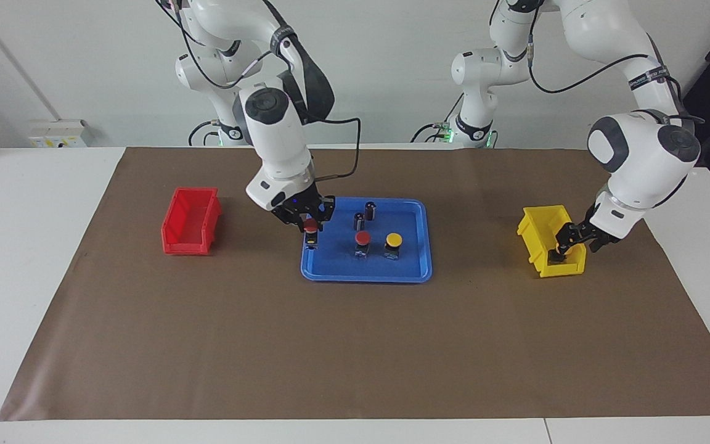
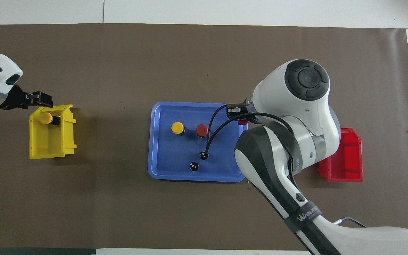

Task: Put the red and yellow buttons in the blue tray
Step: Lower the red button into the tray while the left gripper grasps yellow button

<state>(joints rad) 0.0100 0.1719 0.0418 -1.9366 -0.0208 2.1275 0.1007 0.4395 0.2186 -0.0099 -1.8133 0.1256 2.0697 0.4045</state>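
The blue tray lies mid-table and also shows in the overhead view. In it stand a red button and a yellow button. My right gripper is at the tray's end toward the right arm, its fingers closed around the cap of a second red button whose base is clear of the tray floor. A second yellow button lies in the yellow bin. My left gripper is above that bin's edge.
Two dark cylinders without coloured caps stand in the tray, nearer to the robots than the buttons. A red bin stands toward the right arm's end. A brown mat covers the table.
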